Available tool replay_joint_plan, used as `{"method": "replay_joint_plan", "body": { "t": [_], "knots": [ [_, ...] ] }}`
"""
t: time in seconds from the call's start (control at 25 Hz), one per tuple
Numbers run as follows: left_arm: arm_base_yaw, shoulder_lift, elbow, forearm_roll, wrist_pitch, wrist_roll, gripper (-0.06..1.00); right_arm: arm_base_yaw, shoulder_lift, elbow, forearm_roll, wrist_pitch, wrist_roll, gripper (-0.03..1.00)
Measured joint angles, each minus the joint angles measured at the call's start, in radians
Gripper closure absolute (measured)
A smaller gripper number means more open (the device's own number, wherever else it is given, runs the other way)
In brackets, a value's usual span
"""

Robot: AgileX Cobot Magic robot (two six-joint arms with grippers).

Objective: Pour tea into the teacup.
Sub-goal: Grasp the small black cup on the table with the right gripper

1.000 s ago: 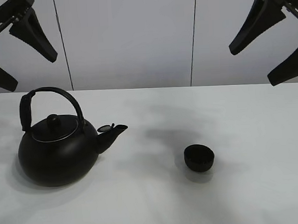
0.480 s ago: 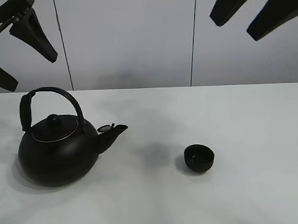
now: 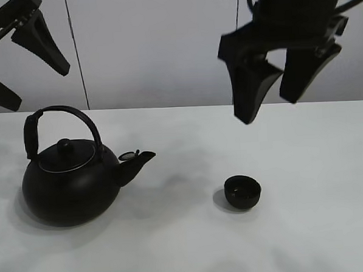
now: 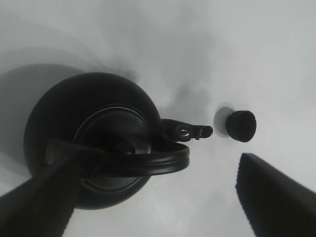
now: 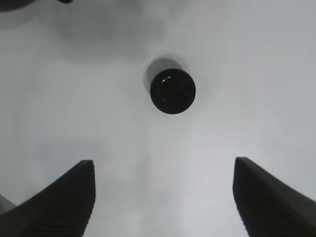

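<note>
1. The left gripper (image 3: 38, 88) hangs above the table's left edge, over the kettle, with its jaws spread wide and nothing between them.
2. The big round black metal kettle (image 3: 71, 184) stands upright on the white table (image 3: 329, 159), lid on, spout pointing right towards the cup. It is probably heavy if filled, and its rounded belly looks slippery. The arched black handle (image 3: 61, 112) is the sensible hold, best at its thicker grip section.
3. The small matte-black handleless teacup (image 3: 242, 190) sits upright, well to the right of the spout and apart from it. It looks light and rigid, possibly breakable, and liable to slide or tip if nudged. A pinch across its outer wall would steady it.
4. The right gripper (image 3: 268, 109) hovers well above the teacup, jaws apart and empty.
</note>
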Motion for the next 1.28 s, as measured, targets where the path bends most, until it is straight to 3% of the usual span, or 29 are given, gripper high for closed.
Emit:
{"method": "replay_joint_plan", "body": {
  "t": [0.52,0.68,0.92,1.28],
  "knots": [
    [0.000,0.000,0.000,0.000,0.000,0.000,0.32,0.000,0.321,0.000,-0.006,-0.139,0.088,0.43],
    [0.000,0.000,0.000,0.000,0.000,0.000,0.32,0.000,0.335,0.000,-0.006,-0.186,0.091,0.43],
    [0.000,0.000,0.000,0.000,0.000,0.000,0.32,0.000,0.347,-0.003,-0.006,-0.210,0.091,0.34],
    [0.000,0.000,0.000,0.000,0.000,0.000,0.32,0.000,0.401,-0.003,-0.006,-0.282,0.099,0.33]
  ]
}}
